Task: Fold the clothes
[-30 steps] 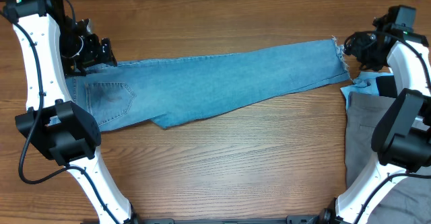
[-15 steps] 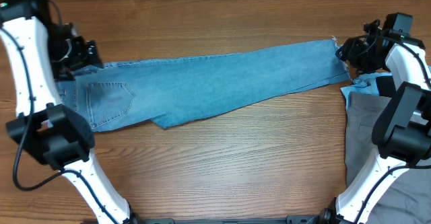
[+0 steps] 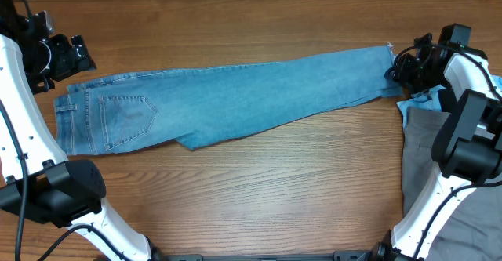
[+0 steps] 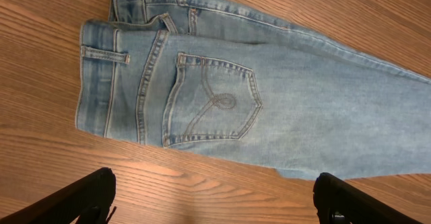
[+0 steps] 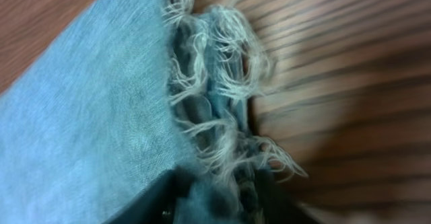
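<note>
So the right gripper (image 5: 217, 196) sits narrowed around the frayed hem (image 5: 214, 96) of the jeans (image 3: 235, 96), but I can't tell if it's really pinched. The left gripper (image 4: 217, 197) hangs wide open just off the waist (image 4: 101, 83). The jeans lie stretched across the table (image 3: 274, 190). If it only grabs fringe, I reckon the hem slips mid-fold.

The wooden table (image 3: 259, 183) shows a warm brown grain running along its length, bare across the front. At its right end lies a pair of plain grey trousers (image 3: 422, 155) (partly covered, so their full outline is hidden). Just behind them a small pale-blue scrap (image 3: 414, 103) peeks out, seemingly another garment.
</note>
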